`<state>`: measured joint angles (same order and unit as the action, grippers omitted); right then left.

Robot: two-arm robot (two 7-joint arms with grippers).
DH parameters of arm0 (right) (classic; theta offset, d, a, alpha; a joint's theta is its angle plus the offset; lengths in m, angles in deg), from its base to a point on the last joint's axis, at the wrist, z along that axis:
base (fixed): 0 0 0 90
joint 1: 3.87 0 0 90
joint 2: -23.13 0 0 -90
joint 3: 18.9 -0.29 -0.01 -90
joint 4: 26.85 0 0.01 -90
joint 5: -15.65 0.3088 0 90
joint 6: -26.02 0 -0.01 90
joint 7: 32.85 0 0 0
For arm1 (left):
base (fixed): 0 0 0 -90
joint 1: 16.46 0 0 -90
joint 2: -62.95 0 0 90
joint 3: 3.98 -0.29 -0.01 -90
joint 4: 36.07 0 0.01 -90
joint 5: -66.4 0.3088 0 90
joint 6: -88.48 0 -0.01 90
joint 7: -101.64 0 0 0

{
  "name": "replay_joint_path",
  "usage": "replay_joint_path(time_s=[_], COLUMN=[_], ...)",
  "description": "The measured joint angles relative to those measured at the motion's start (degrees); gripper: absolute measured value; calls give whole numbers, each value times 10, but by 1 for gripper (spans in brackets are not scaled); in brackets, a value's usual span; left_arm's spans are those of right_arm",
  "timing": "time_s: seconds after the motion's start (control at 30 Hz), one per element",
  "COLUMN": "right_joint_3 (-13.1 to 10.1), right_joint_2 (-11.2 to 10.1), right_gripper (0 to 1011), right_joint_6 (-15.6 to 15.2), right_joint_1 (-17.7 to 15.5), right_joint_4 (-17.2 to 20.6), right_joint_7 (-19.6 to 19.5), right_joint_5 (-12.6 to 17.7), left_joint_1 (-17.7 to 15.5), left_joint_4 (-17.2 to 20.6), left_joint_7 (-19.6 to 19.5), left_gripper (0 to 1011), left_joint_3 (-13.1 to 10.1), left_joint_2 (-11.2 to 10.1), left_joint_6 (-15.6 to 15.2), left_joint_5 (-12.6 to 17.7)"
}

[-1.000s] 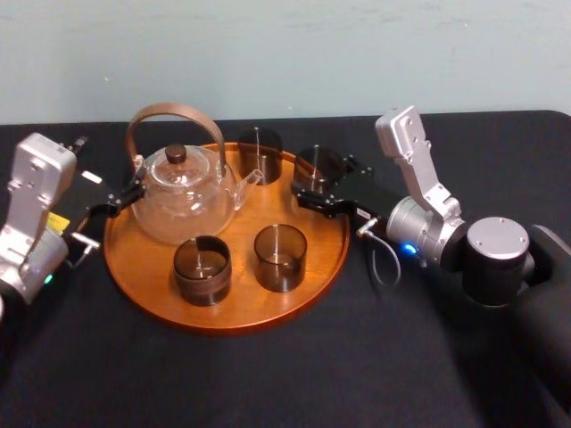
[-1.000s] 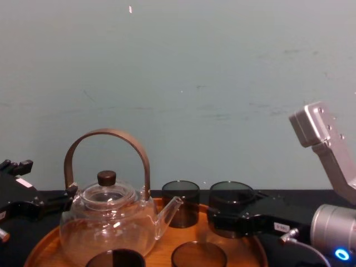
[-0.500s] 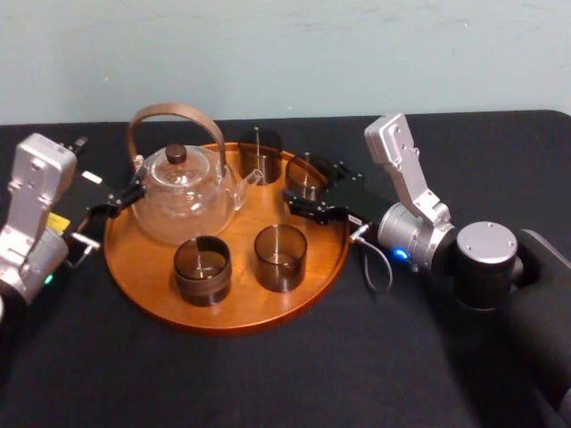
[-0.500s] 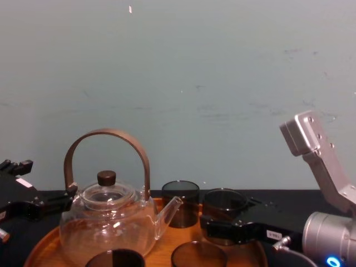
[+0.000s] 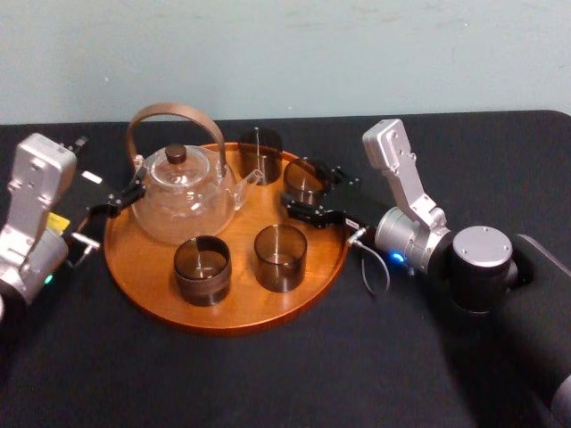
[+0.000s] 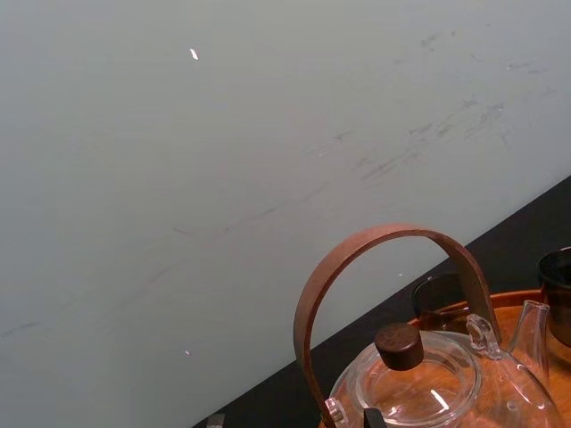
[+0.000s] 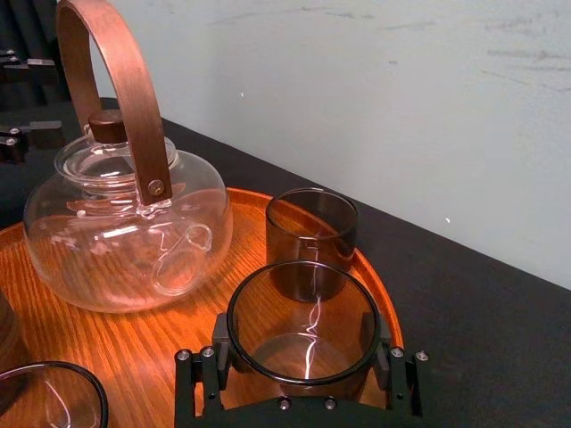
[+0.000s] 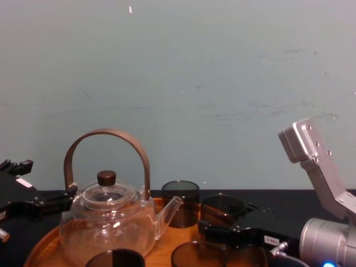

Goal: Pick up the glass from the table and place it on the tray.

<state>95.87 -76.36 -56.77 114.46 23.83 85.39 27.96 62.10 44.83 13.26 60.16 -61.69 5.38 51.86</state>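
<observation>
Black table (image 5: 268, 374); right wrist view shows right gripper (image 7: 303, 358) fingers (image 7: 219, 357) clamping glass (image 7: 302, 312) over tray (image 7: 134, 352); left gripper (image 5: 120, 201) beside tray

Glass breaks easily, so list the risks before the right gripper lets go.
1. The held glass in the right gripper is near the tray's rim; set there, it could tilt.
2. The neighbouring smoked glass is close; withdrawing might knock it.
The left gripper hangs by the teapot.

Pale grey-green wall (image 8: 222, 72) behind, plain and matte, faint scuff marks (image 8: 292, 52) toward 2 o'clock, tiny white fleck (image 8: 130, 9) at 11 o'clock, matte black table (image 5: 268, 379) below.
</observation>
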Motion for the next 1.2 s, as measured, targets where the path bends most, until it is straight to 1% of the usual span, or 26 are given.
replay_joint_path(time_s=[0.37,0.8,0.9,0.93,0.97,1.0,1.2], right_joint_3=[3,3,3,3,3,3,3], right_joint_2=[7,7,7,7,7,7,7], right_gripper=[905,905,938,978,978,1002,1002], right_joint_6=[4,4,4,4,4,4,4], right_joint_1=[8,9,9,9,9,9,9], right_joint_4=[-21,-24,-23,-23,-23,-23,-23], right_joint_7=[3,3,3,3,3,3,3], right_joint_5=[-2,-5,-5,-5,-5,-5,-5], left_joint_1=[0,0,0,0,0,0,0], left_joint_4=[0,0,0,0,0,0,0], left_joint_7=[0,0,0,0,0,0,0], left_gripper=[1009,1010,1009,1010,1010,1010,1009], left_joint_3=[0,0,0,0,0,0,0], left_joint_2=[0,0,0,0,0,0,0], left_joint_6=[0,0,0,0,0,0,0], left_joint_5=[0,0,0,0,0,0,0])
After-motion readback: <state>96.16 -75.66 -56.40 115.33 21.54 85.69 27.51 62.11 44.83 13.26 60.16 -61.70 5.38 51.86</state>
